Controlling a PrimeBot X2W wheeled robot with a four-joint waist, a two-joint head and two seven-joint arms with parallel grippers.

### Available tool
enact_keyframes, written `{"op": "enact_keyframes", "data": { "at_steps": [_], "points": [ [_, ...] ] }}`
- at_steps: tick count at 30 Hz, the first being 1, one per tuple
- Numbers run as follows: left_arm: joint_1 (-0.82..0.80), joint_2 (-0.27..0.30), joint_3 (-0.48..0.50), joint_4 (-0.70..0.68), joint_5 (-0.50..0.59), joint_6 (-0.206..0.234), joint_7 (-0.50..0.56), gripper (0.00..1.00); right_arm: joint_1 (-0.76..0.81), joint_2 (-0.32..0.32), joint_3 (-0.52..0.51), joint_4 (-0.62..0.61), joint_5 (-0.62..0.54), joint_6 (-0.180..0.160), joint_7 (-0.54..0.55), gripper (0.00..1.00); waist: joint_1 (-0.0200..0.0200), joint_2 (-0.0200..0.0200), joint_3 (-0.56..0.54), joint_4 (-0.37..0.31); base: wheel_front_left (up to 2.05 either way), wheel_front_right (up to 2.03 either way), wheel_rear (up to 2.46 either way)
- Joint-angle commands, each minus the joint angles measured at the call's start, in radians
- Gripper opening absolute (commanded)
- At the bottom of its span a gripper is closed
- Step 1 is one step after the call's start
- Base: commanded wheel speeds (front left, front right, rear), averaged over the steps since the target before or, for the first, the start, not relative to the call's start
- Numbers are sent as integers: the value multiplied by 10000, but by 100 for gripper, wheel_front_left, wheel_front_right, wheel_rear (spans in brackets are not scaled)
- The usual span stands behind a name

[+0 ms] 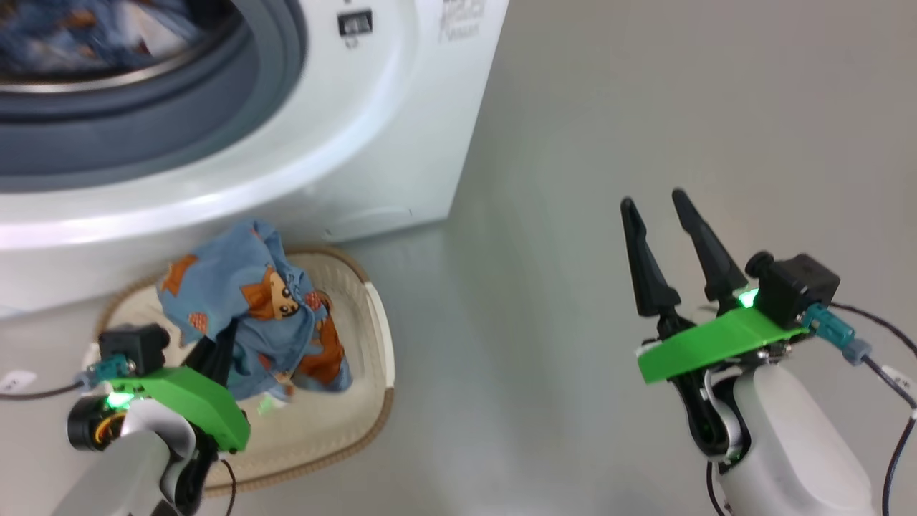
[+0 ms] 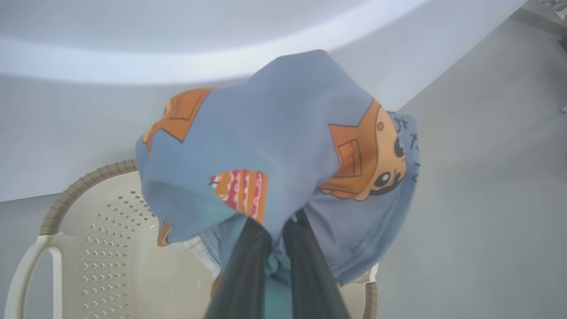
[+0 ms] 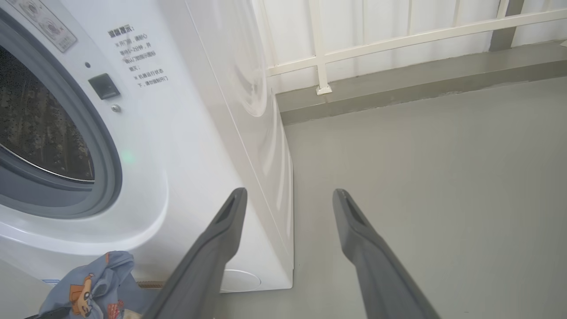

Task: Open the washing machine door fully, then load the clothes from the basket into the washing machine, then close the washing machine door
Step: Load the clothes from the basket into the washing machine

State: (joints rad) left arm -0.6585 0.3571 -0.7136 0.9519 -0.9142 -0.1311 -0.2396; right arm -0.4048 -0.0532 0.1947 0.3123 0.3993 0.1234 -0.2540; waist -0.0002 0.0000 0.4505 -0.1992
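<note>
- The left gripper (its two long dark fingers half buried in fabric) was seen closed narrowly on a soft light-blue garment printed with orange cartoon animals, which was draped over and around the fingertips.
- The small cream perforated plastic basket with a brown woven-look rim was found directly beneath that gripper. The held garment hung over its inside, though whether the lowest fold touched the basket's bottom could not be told.
- The big white front-loading washing machine was placed just beyond the left gripper's fingertips, with its grey-blue rubber gasket higher up ahead of them.
- More blue patterned cloth was seen lying inside the drum opening.
- The right gripper was held empty with its fingers spread wide over the bare grey floor. The machine's front corner was ahead and to its left, and the basket was well apart on the same side.
</note>
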Motion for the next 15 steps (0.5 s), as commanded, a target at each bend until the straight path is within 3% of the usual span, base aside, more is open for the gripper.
{"op": "enact_keyframes", "data": {
  "at_steps": [1, 6, 15],
  "points": [
    [215, 303, 263, -218, -50, 4, -180, 0, 313, 6, 149, -127, -176, 73, -78, 100, 2, 0, -1417, 447, 0, 0, 0],
    [799, 256, 991, -1312, 395, 189, -217, 0, 868, -256, 55, 81, -37, 73, -78, 100, 2, 0, -2522, 746, 0, 0, 0],
    [2279, 218, 2162, -3867, 1507, 990, -220, 0, 1587, -721, -33, 199, 211, 73, -78, 100, 2, 0, -3710, 1108, 0, 0, 0]
  ]
}}
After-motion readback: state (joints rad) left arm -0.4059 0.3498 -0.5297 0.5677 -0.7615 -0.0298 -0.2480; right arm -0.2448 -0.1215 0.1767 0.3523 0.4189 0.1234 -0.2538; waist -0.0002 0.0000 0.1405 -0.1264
